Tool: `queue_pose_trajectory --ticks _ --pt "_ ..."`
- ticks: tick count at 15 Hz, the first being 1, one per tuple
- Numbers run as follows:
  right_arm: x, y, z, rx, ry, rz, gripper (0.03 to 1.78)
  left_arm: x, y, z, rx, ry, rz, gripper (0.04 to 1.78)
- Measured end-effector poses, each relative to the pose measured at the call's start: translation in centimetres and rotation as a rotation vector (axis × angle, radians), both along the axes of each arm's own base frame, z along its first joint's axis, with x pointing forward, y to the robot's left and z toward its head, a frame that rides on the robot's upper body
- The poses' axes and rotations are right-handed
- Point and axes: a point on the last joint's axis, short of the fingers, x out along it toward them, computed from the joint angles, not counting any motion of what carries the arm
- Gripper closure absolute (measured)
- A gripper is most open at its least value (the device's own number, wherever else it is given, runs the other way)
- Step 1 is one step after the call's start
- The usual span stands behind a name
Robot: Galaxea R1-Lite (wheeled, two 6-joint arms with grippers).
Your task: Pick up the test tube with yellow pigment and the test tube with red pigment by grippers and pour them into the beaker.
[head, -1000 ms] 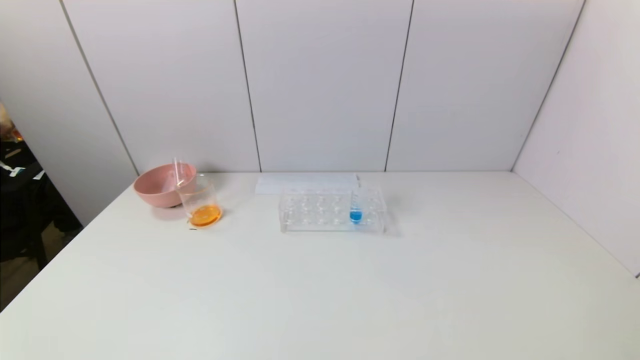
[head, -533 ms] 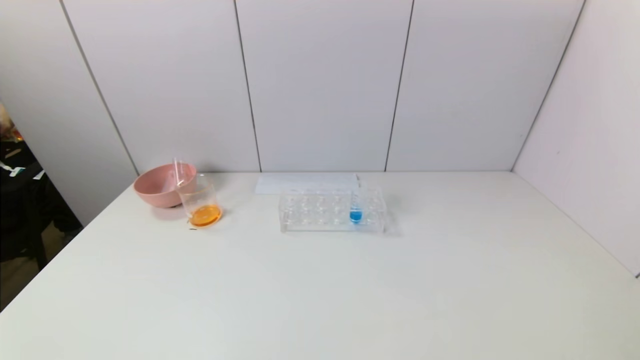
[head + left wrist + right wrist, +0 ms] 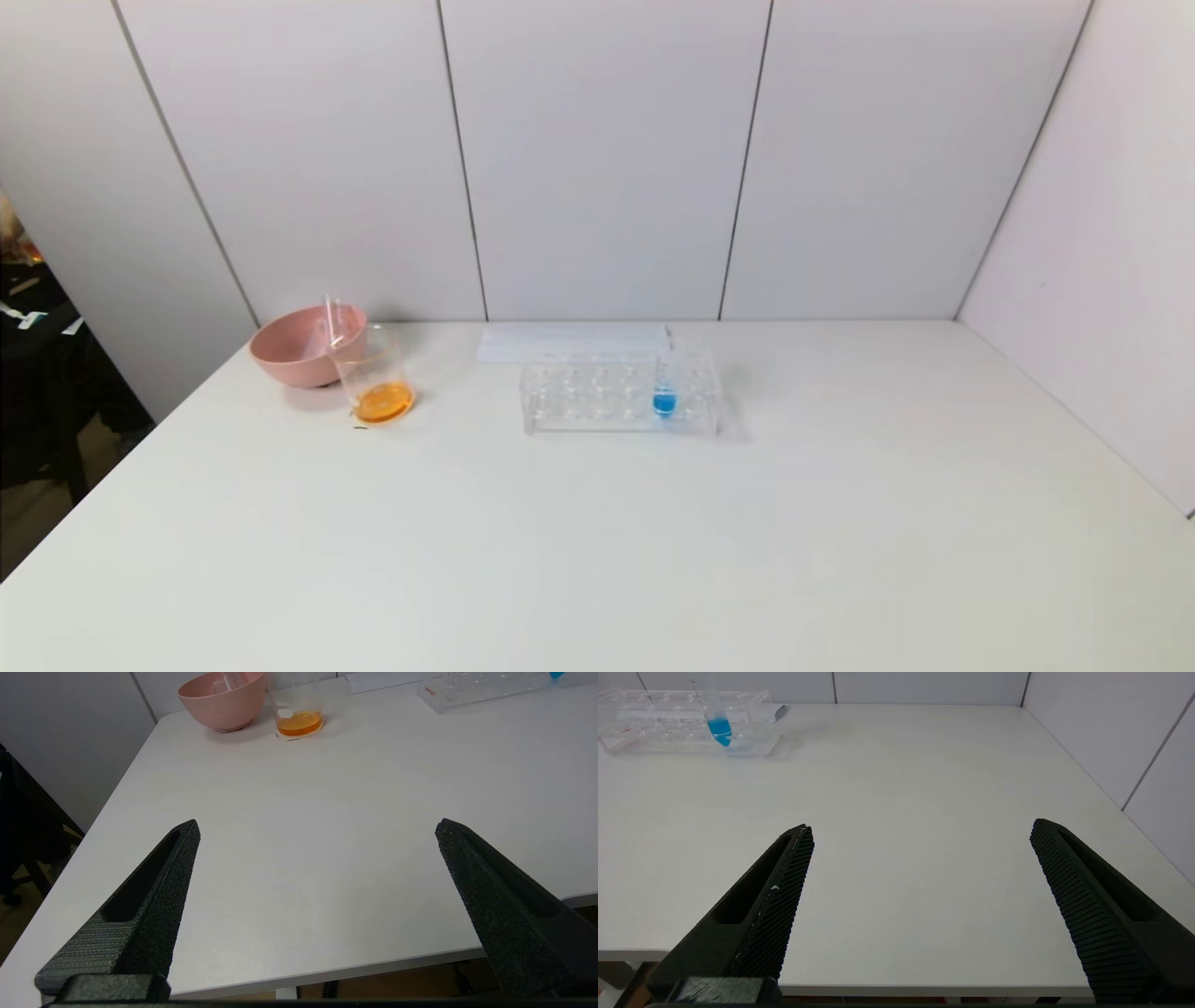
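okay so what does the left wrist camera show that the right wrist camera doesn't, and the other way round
Only the left wrist view shows the pink bowl, the beaker holding orange liquid, and the open left end effector.

Only the right wrist view shows the open right end effector and the table's right edge against the wall.

Both show the white table, the clear tube rack, and the tube with blue liquid, which the left view cuts off at its edge.
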Motion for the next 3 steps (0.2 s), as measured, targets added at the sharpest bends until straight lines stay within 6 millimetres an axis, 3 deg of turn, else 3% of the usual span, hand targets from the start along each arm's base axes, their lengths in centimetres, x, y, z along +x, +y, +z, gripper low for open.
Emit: queue_pose_trajectory --ticks 3 --pt "0.0 0.0 0.0 0.0 0.0 0.0 0.11 0.0 0.0 0.0 0.0 0.0 0.0 0.06"
